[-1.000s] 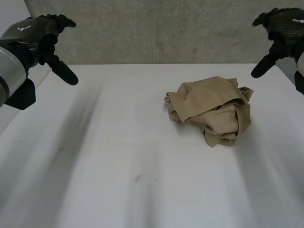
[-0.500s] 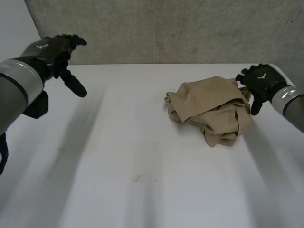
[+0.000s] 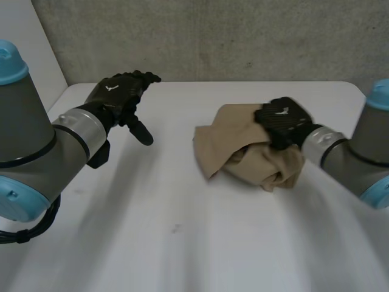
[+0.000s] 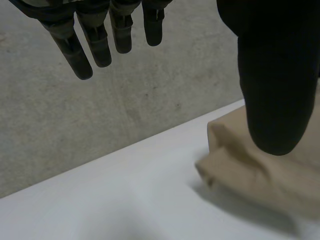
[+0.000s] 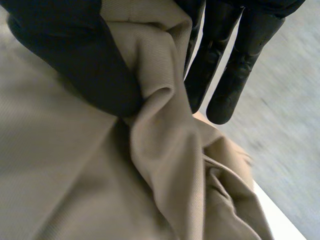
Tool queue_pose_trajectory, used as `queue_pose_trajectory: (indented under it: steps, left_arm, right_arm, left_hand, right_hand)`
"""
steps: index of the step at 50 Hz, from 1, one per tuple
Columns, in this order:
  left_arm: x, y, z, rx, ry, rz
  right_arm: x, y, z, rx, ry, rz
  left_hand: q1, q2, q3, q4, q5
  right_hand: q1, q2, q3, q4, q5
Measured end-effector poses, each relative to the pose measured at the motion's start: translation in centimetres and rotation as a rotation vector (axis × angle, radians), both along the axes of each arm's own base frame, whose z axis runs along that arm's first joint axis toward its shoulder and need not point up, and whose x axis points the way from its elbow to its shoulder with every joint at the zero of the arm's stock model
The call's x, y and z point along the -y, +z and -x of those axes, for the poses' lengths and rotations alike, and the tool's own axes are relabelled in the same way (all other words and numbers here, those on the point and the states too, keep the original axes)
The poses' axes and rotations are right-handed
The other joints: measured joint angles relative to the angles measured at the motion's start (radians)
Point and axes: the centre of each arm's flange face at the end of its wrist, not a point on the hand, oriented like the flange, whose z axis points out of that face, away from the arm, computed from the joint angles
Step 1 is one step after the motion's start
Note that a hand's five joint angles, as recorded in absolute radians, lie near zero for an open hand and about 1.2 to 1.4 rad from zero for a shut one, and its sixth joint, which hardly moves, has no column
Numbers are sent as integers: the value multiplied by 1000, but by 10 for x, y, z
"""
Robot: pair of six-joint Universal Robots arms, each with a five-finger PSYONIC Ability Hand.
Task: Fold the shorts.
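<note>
The tan shorts (image 3: 237, 155) lie crumpled on the white table (image 3: 182, 243), right of the middle. My right hand (image 3: 282, 118) sits on top of the heap at its far right side. In the right wrist view a fold of the shorts (image 5: 160, 125) is pinched between the thumb (image 5: 75, 60) and the fingers (image 5: 225, 75). My left hand (image 3: 118, 94) hovers above the table's far left, open with straight fingers (image 4: 95, 40), apart from the shorts. The shorts' near corner (image 4: 250, 170) lies beyond its thumb (image 4: 275, 75).
A grey concrete wall (image 3: 213, 36) runs behind the table's far edge. Bare tabletop stretches across the front and the left side. Both grey arms reach in from the left and right sides.
My right hand came down onto the shorts and shut on a fold at the top; the heap shifted left. My left hand moved inward over the table, still open.
</note>
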Motion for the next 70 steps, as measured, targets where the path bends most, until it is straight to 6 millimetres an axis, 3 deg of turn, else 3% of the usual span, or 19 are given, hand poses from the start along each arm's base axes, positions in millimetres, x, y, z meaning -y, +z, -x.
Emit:
queue_pose_trajectory:
  steps: [1,5,8,10,12,13,17,22,24,30,35,40,46,57,70]
  left_arm:
    - [0,0,0,0,2,1]
    - [8,6,-8,-8,37,15]
    - [11,11,-13,-13,60,28]
    - [12,14,-16,-17,76,38]
    - [13,17,-18,-20,89,46]
    - [14,20,-19,-22,98,52]
    - [14,24,-22,-25,114,63]
    - [13,27,-23,-28,123,70]
    - [12,30,-24,-29,130,74]
    - [7,31,-23,-24,135,65]
    - [-4,26,-21,3,121,13]
    - [-15,17,-20,42,111,-60]
    - [-44,-17,-22,148,130,-213]
    - [-85,-79,-18,276,112,-294]
    - [-82,-114,-15,326,146,-319]
  right_arm:
    - [-4,1,-3,0,10,0]
    - [-68,4,-47,-5,172,-11]
    - [-105,0,-67,-20,249,-28]
    - [-128,-6,-79,-36,286,-40]
    - [-143,-10,-85,-50,299,-48]
    - [-152,-13,-89,-61,296,-49]
    - [-159,-10,-91,-66,246,-35]
    - [-151,12,-88,-19,158,-5]
    - [-131,43,-74,58,51,11]
    - [-88,86,-31,112,-119,-18]
    - [-74,93,-10,81,-174,-77]
    - [-66,88,3,49,-210,-124]
    - [-54,64,24,7,-282,-211]
    - [-26,14,48,-16,-299,-380]
    - [21,-11,56,20,-219,-505]
  left_hand:
    - [0,0,0,0,0]
    - [0,0,0,0,0]
    - [0,0,1,0,0]
    - [0,0,1,0,0]
    - [0,0,1,0,0]
    - [0,0,1,0,0]
    - [0,0,1,0,0]
    - [0,0,1,0,0]
    - [0,0,1,0,0]
    - [0,0,1,0,0]
    - [0,0,1,0,0]
    - [0,0,1,0,0]
    - [0,0,1,0,0]
    - [0,0,1,0,0]
    - [3,0,1,0,0]
  right_hand:
    - [0,0,3,0,0]
    - [0,0,6,0,0]
    - [-3,-13,-8,-15,-6]
    - [-159,-240,-217,-224,-182]
    - [-207,-279,-274,-279,-235]
    - [-613,-750,-732,-735,-690]
    - [-751,-955,-962,-953,-901]
    - [-751,-956,-966,-954,-902]
    - [-751,-956,-966,-953,-902]
    - [-751,-956,-966,-954,-902]
    - [-751,-956,-966,-954,-902]
    - [-751,-956,-966,-954,-902]
    - [-751,-956,-966,-954,-902]
    - [-751,-956,-966,-954,-902]
    - [-751,-956,-966,-953,-902]
